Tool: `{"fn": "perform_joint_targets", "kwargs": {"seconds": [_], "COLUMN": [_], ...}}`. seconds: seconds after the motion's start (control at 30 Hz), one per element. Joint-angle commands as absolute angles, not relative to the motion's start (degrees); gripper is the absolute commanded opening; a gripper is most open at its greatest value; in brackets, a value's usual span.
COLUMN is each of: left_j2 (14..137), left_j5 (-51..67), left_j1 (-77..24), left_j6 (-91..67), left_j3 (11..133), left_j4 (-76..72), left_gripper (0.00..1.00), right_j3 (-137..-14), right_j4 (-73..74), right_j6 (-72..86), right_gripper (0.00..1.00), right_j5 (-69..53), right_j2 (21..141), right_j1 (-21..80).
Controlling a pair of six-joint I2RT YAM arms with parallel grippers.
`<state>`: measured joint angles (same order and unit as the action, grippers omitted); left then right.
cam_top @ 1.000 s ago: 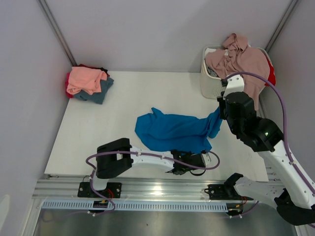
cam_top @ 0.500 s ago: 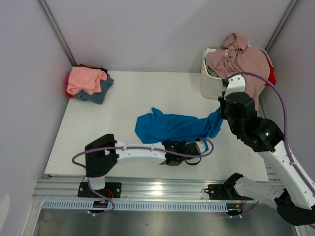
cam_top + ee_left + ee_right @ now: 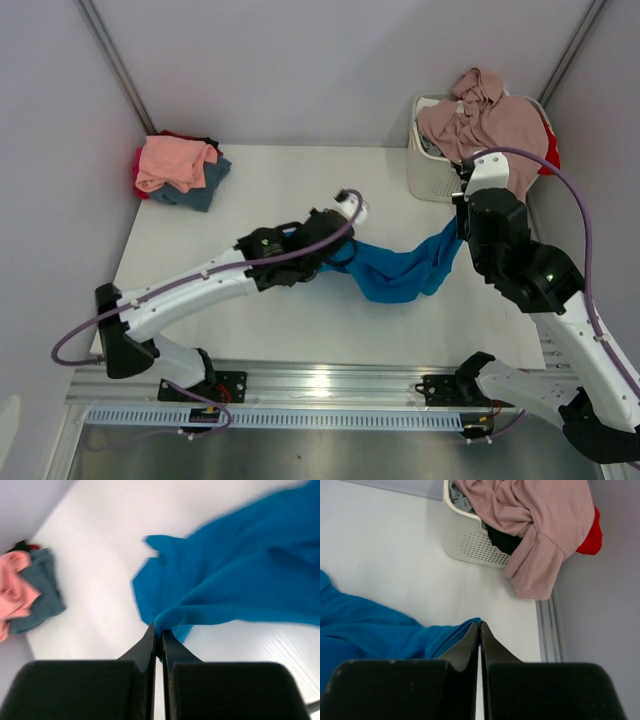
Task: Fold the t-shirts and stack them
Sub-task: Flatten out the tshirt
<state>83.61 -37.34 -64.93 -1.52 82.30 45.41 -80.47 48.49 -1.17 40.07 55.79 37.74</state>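
Note:
The bright blue t-shirt [image 3: 400,272] hangs in a sagging band across the table's middle, held up at both ends. At its left end my left gripper [image 3: 338,262] is shut on a pinched fold; the left wrist view shows the cloth [image 3: 240,570] between the tips [image 3: 159,630]. My right gripper [image 3: 455,235] is shut on the shirt's right corner, and the blue edge [image 3: 365,630] meets its tips [image 3: 480,625]. A stack lies at the back left, with a salmon pink shirt [image 3: 175,160] over a slate blue-grey one [image 3: 205,185]. A red shirt [image 3: 137,170] lies under them.
The white slatted basket [image 3: 425,170] stands at the back right with a dusty mauve-pink shirt [image 3: 490,120] draped over it. Red cloth [image 3: 587,535] and black cloth [image 3: 505,540] show inside. Grey walls close in the table's sides and back.
My left gripper shut on the blue shirt's near edge by the front of the table, then carried it up and back toward the middle. The shirt went from held up only at its right end to strung between both grippers.

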Motion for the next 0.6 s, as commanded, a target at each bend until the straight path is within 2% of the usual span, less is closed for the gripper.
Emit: {"fn": "perform_joint_targets", "kwargs": {"seconds": [0.0,0.1,0.23,0.4,0.57], "left_j2": [77.1,71.9,65.1,57.1,48.7], "left_j5": [-46.4,-53.8,-55.7,-59.6,-63.5], "left_j1": [-59.7,-53.8,-43.4,-41.8,-41.3], "left_j6": [-0.8,2.7,0.6,-1.1,-0.2], "left_j3": [88.6,87.7,87.5,82.9,77.9], "left_j4": [51.5,49.4,49.1,46.7,40.2], "left_gripper": [0.01,0.01,0.01,0.01,0.01], "right_j3": [-80.2,-79.8,-79.9,-76.6,-73.4], "right_j4": [45.3,44.2,42.7,33.1,25.1], "right_j6": [-3.3,-4.6,-5.7,-9.4,-10.3], "right_gripper": [0.00,0.00,0.00,0.00,0.00], "right_j5": [43.9,46.1,49.1,55.2,55.8], "right_j2": [54.2,53.6,52.9,47.8,42.4], "right_j1": [37.3,36.9,36.1,33.3,29.2]}}
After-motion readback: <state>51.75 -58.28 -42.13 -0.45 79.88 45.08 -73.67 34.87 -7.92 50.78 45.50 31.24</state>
